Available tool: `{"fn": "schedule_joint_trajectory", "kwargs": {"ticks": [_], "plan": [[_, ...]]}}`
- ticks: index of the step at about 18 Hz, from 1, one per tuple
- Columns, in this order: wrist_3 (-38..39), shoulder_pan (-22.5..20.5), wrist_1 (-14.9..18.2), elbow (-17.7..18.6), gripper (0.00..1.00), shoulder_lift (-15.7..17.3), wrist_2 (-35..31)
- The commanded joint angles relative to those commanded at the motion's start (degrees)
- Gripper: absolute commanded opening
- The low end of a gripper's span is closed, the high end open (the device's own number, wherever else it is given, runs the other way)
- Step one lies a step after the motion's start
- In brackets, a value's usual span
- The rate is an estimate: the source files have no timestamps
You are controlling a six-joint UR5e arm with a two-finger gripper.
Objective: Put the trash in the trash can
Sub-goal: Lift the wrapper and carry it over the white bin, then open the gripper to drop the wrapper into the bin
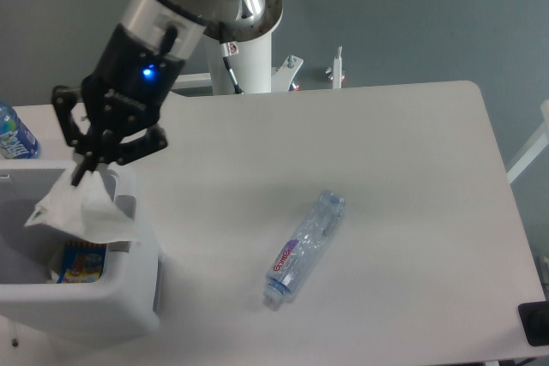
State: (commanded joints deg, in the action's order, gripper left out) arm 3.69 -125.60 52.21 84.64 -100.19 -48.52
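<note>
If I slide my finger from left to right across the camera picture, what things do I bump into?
Blue-label bottle → plastic wrap held over the trash can → bottle with red-and-white label.

One fixed camera looks steeply down from the near side onto the pale grey rectangular surface (403, 169); arm base at 12 o'clock; mid-range.

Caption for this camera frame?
Gripper holds plastic wrap over the trash can; bottle lies on the table.
</note>
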Motion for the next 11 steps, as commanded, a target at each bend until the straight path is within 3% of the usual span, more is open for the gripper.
{"fn": "schedule_joint_trajectory", "kwargs": {"ticks": [1, 3, 4, 5, 6, 7, 8, 11], "plan": [[-0.09, 0.79, -0.09, 0.09, 0.00, -0.53, -0.26], [-0.35, 1.15, -0.35, 0.00, 0.24, -1.32, -0.26], [-0.53, 1.15, -0.35, 0.00, 0.28, -1.41, -0.26], [-0.70, 1.15, -0.70, 0.09, 0.39, -1.41, -0.26], [-1.31, 1.15, -1.23, 0.00, 0.67, -1.58, -0.35], [-2.71, 1.15, -1.67, 0.00, 0.87, -1.76, -0.44], [-3.77, 1.15, -1.67, -0.26, 1.00, -1.76, -0.87], [-4.83, 0.97, -1.76, -1.58, 1.00, -1.85, -1.23]]}}
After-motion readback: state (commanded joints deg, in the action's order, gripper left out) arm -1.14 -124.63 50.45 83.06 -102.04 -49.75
